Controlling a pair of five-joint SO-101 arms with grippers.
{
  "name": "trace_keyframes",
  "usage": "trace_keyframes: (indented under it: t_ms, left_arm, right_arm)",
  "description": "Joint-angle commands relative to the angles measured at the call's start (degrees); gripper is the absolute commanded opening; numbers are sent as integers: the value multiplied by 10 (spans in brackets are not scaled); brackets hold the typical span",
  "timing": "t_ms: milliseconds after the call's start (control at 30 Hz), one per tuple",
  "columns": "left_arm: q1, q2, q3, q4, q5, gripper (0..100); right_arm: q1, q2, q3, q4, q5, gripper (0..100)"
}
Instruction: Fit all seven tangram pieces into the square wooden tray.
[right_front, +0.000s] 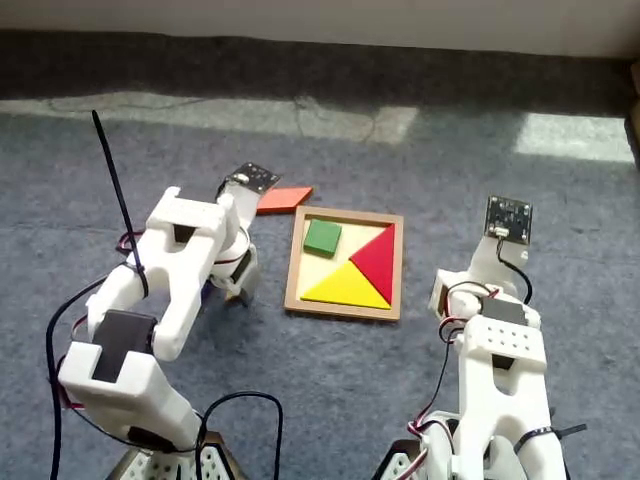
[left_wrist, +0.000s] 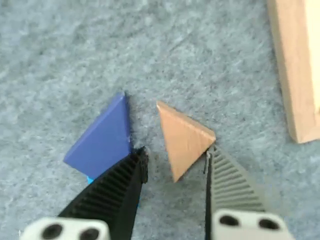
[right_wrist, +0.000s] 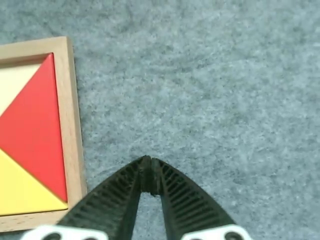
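The square wooden tray (right_front: 345, 312) lies mid-table holding a green square (right_front: 322, 237), a red triangle (right_front: 377, 255) and a yellow triangle (right_front: 345, 287). An orange piece (right_front: 283, 200) lies on the carpet beyond the tray's far left corner. In the left wrist view, a tan triangle (left_wrist: 183, 135) and a blue triangle (left_wrist: 102, 140) lie on the carpet left of the tray (left_wrist: 295, 75). My left gripper (left_wrist: 175, 159) is open, its fingers straddling the tan triangle's near tip. My right gripper (right_wrist: 150, 175) is shut and empty over bare carpet right of the tray (right_wrist: 70, 125).
A sliver of a light blue piece (left_wrist: 90, 179) peeks out beneath the blue triangle by the dark finger (left_wrist: 120, 185). Grey carpet covers the table. The left arm (right_front: 170, 280) hides the pieces under it in the high view. The right arm (right_front: 495, 350) stands right of the tray.
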Motion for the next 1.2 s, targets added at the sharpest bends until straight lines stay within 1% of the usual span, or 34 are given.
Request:
trace_keyframes:
  t_ms: [0, 233, 367, 467, 700, 833, 933, 967, 1033, 1167]
  left_arm:
    - [30, -3, 3, -7, 4, 135]
    - [58, -5, 3, -7, 5, 97]
    - [77, -13, -3, -3, 7, 94]
    - [86, -24, -12, -3, 41, 94]
    - [89, -75, -11, -2, 45, 91]
    - [87, -107, -12, -2, 45, 30]
    - [87, -126, -11, -2, 45, 26]
    - [87, -130, -11, -2, 46, 34]
    - [86, -130, -11, -2, 52, 82]
    - [60, -130, -9, -2, 111, 236]
  right_arm:
    - [6, -19, -1, -9, -3, 9]
    - [6, -19, 0, -8, -2, 9]
    - [6, -19, 0, -8, -2, 9]
    - [6, -19, 0, -8, -2, 9]
    - [7, -19, 0, -8, -2, 9]
    - [7, -19, 0, -8, -2, 9]
    - [7, -19, 0, -8, -2, 9]
    - [7, -19, 0, -8, -2, 9]
    - [7, -19, 0, -8, -2, 9]
    - [7, -19, 0, -8, -2, 9]
